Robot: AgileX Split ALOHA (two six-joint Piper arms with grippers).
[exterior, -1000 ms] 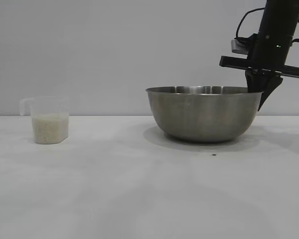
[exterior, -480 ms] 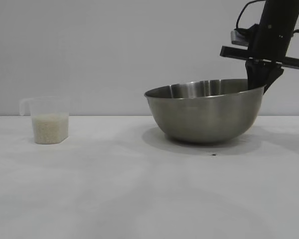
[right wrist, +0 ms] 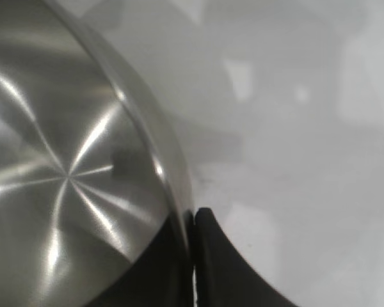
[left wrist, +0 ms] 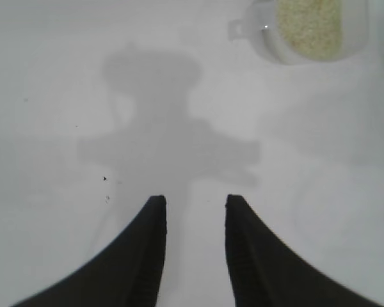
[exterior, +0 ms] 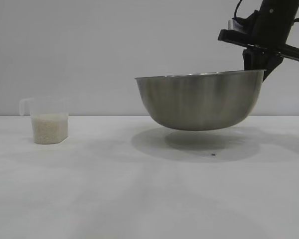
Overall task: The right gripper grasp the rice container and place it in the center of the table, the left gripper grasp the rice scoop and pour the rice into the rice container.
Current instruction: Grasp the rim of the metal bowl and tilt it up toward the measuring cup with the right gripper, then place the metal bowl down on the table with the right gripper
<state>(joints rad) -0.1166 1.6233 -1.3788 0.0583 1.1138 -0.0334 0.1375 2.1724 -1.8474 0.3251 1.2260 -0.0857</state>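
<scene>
1. The rice container [exterior: 199, 102] is now clear of the table [exterior: 139, 199]; a second ago it sat flat, and half a second ago only its right side was raised.
2. It is pinched at its right rim by the right gripper [exterior: 258, 67], one finger inside the wall and one outside, pressed tight on the thin steel.
3. It hangs a little right of the table's middle, with its shadow below it.
4. The rice scoop [exterior: 49, 122], holding the rice [exterior: 50, 127], stands untouched at the far left.
5. The left gripper [left wrist: 193, 208] is held part-spread above bare table, near the scoop, and grips nothing.
6. The carry to the centre is judged under way; the pour is not yet begun.
</scene>
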